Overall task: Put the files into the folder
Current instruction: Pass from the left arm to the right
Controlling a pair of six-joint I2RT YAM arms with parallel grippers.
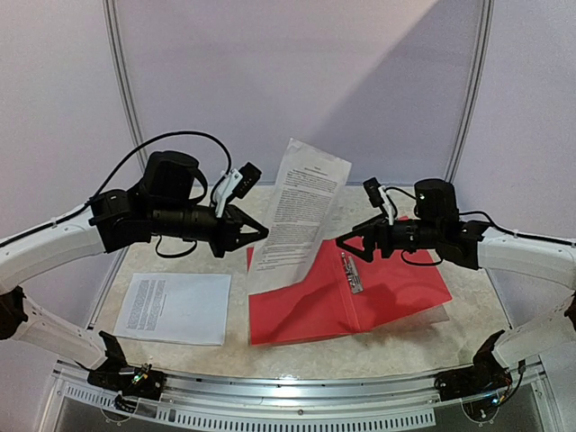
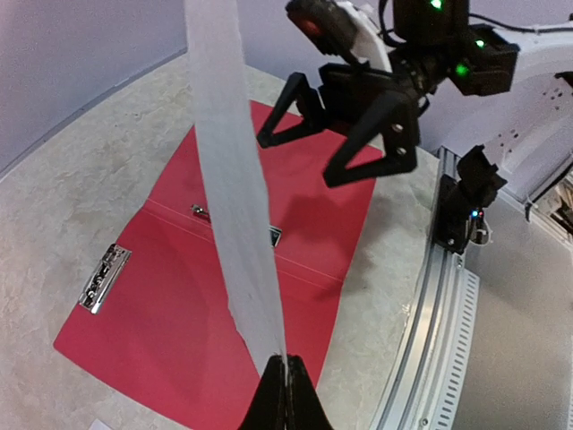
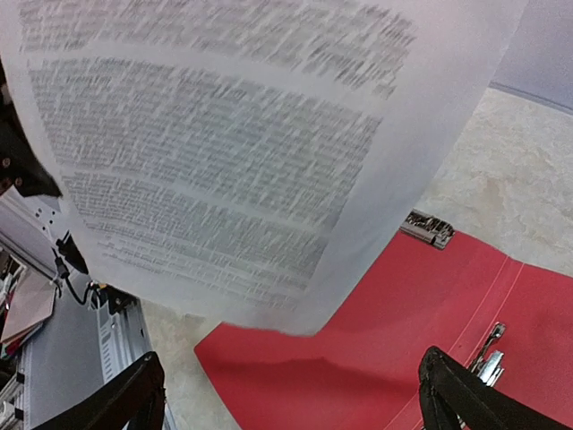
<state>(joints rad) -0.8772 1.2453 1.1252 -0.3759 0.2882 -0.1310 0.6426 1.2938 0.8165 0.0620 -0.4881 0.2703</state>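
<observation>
Marbled table (image 1: pixel 396 349) carries folder (image 1: pixel 306 310) (open) and sheet (image 1: pixel 175 308).

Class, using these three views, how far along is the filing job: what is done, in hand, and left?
Done: the red folder lies open on the table. In hand: the left gripper pinches one printed sheet upright above it, the right gripper open alongside. Left: no sheet is inside yet, and a second sheet lies flat on the table.

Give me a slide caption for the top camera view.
Left gripper holds a printed sheet aloft over the open red folder; right gripper open beside it.
</observation>
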